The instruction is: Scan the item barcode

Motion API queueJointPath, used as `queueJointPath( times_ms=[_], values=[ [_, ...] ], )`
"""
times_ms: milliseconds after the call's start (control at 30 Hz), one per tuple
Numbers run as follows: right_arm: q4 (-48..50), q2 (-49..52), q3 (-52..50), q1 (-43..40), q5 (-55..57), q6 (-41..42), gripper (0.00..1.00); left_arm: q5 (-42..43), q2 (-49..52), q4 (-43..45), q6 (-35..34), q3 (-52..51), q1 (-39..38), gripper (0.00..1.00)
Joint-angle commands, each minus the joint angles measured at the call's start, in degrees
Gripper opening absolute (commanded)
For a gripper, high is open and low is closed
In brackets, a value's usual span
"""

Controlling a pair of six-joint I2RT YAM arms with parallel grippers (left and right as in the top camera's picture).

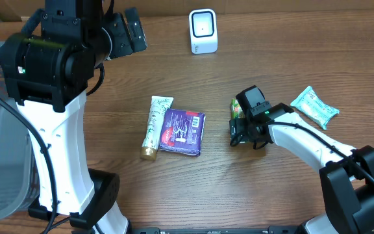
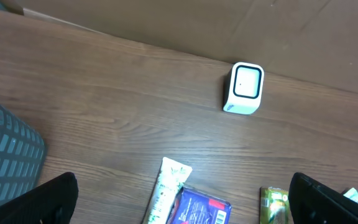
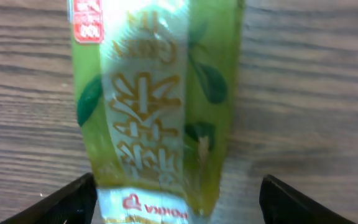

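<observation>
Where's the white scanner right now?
In the overhead view the white scanner stands toward the far side of the table, near centre, well beyond the cream tube and purple packet.

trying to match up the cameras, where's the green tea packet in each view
Overhead: the green packet lies right of centre, to the right of the purple packet, partly covered.
Left wrist: at the bottom edge, right of centre.
Right wrist: fills the middle, top to bottom.
Shared landmark: the white scanner shows in the overhead and left wrist views; the right wrist view shares only the wooden table.
</observation>
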Motion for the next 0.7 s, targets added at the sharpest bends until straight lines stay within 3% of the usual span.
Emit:
queueJointPath(
  times_ms=[0, 267, 533, 667],
  values=[
    [1.86, 0.31, -0.68, 0.22, -1.14, -2.40, 0.84, -0.79, 0.31, 0.07, -0.44, -0.20, 0.22, 1.00],
    [7.43, 0.39, -0.68, 0.22, -1.07, -3.96, 0.84, -0.79, 0.31, 0.07, -0.44, -0.20, 0.20, 1.00],
    [6.95, 4.35, -0.68, 0.20, -1.01, -6.29, 0.83, -0.79, 0.31, 0.07, -0.42, -0.20, 0.20, 1.00],
    [6.75, 5.07, -0.68, 0.07, -0.76, -6.25, 0.70, -0.79, 0.31, 0.07, -0.44, -0.20, 0.20, 1.00]
  ],
)
